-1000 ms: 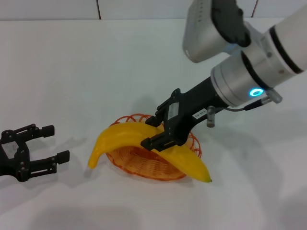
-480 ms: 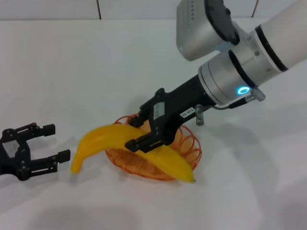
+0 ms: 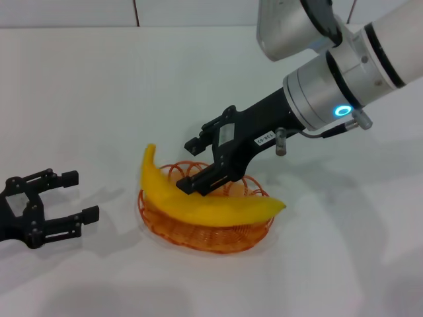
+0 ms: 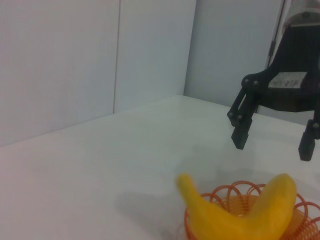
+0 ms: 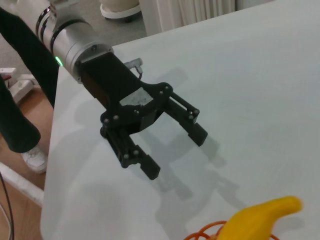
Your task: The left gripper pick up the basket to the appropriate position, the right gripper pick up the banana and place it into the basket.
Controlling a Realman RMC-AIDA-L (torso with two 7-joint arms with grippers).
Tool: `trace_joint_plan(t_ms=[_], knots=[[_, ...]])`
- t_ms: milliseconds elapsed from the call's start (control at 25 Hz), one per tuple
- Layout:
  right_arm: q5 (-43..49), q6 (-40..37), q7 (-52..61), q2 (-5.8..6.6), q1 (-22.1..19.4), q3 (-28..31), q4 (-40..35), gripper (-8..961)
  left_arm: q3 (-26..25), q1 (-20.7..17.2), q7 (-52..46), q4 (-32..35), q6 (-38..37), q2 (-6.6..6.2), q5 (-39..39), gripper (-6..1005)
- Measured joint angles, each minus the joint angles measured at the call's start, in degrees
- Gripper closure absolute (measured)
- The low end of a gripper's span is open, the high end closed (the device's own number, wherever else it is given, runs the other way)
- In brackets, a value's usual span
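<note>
The banana (image 3: 198, 201) lies across the basket (image 3: 205, 228), both ends jutting past its rim; the right gripper (image 3: 196, 165) hovers just above the banana's middle, fingers spread and released; the left gripper (image 3: 76, 196) rests well apart on the basket's left, fingers spread, holding nothing.

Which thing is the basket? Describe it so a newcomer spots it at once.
On the white table, look just below the right gripper, which hangs open above it. The basket is the low oval of orange wire with a looped rim. The banana lies across it, both ends past the rim; nothing else is orange.
</note>
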State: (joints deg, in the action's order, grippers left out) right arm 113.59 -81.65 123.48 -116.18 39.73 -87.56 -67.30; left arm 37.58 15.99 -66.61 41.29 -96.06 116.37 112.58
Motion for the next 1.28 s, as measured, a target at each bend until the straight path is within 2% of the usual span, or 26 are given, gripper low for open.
trace_joint_plan(t_ms=[440,600,720,1000,1280], knots=[[0.07,-0.02,-0.05,0.13,-0.11,0.02,0.14,184,0.07,0.0,-0.01,-0.08,0.0,0.0,0.02,170],[2.75,-2.35,-0.05,0.39,-0.47,0.7,-0.86,172,-0.2,-0.08,0.22,-0.07,0.0,-0.01,0.05,170],[4.68,-5.8,-0.73,0.45,-1.64,4.49,-1.77,163,-0.2,-0.08,0.39,-0.01,0.0,-0.01,0.07,170],[4.52,-16.23,-10.59,0.34,-8.23,19.12,-4.09,143,-0.15,-0.23,0.43,0.07,0.0,-0.06,0.1,170],[2.55,-18.16,-26.9,0.36,-14.67,28.02,-0.31,122,-0.26,-0.11,2.91,0.11,-1.89,-0.1,2.0,170]])
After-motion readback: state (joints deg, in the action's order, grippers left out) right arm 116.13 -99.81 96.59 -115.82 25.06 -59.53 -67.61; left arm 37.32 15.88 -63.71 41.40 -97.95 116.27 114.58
